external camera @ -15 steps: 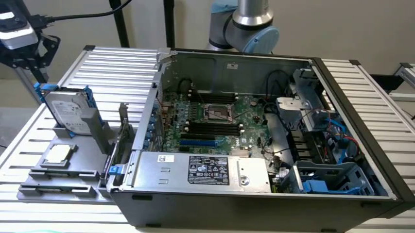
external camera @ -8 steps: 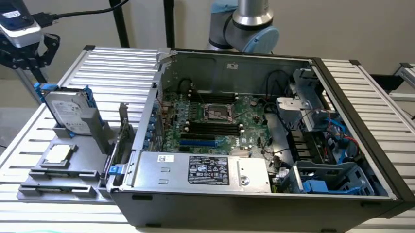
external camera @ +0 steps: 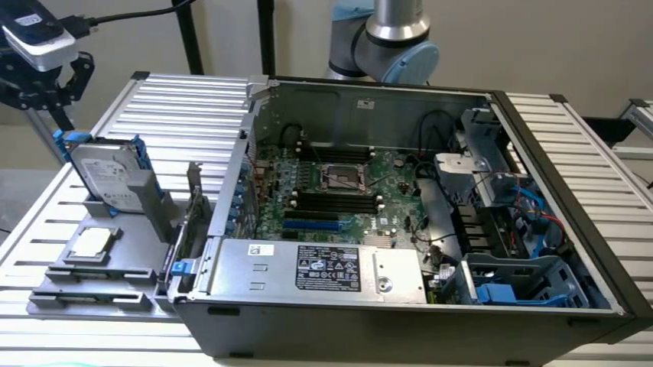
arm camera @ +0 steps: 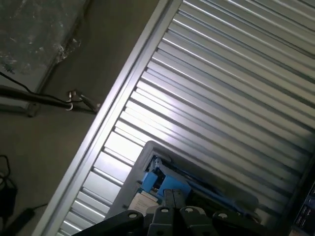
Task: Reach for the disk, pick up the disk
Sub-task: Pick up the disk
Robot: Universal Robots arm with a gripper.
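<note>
Disk (external camera: pixel 107 174) stands on edge in a grey holder (external camera: pixel 61 294) near the counter (external camera: pixel 173 95) edge at the exterior view's left, just beside the open computer case (external camera: pixel 408 325). Gripper (external camera: pixel 49 88) hangs above and a bit outboard of it, apart from it, holding nothing; clenched shut. Likely risk: a descent off the disk's line clips a blue rail (external camera: pixel 142 164) and tips the disk, or a grip on smooth metal slips.

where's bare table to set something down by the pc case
Bare ribbed table behind the disk, up to the case; also the strip on the exterior view's right of the case. Crowded: the grey holder carrying the disk.
</note>
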